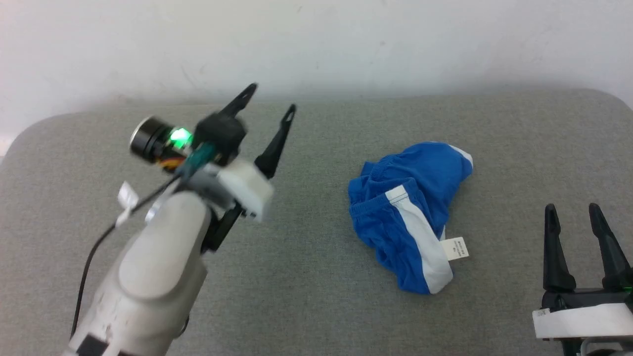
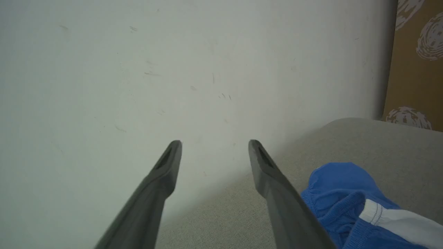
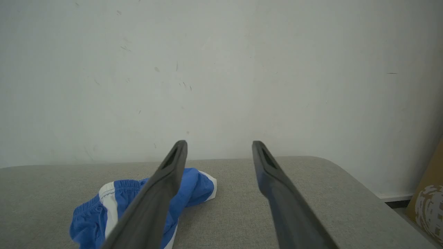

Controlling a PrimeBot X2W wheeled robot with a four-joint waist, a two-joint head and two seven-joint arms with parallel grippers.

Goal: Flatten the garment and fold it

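Observation:
The garment (image 1: 410,212), small royal-blue shorts with white side stripes and a white label tag, lies crumpled in a heap on the grey cushion (image 1: 316,277), right of centre. My left gripper (image 1: 271,101) hangs raised above the cushion to the garment's left, open and holding nothing. My right gripper (image 1: 571,210) stands open at the lower right, apart from the garment. In the left wrist view the garment (image 2: 342,193) lies beside the right finger, with my left gripper (image 2: 214,145) aimed toward the wall. In the right wrist view my right gripper (image 3: 218,145) is open, the garment (image 3: 197,185) partly behind its left finger.
A white wall (image 1: 316,44) runs along the cushion's far edge. The cushion has rounded corners at both far ends. A brown patterned panel (image 2: 415,62) stands past the cushion's right end.

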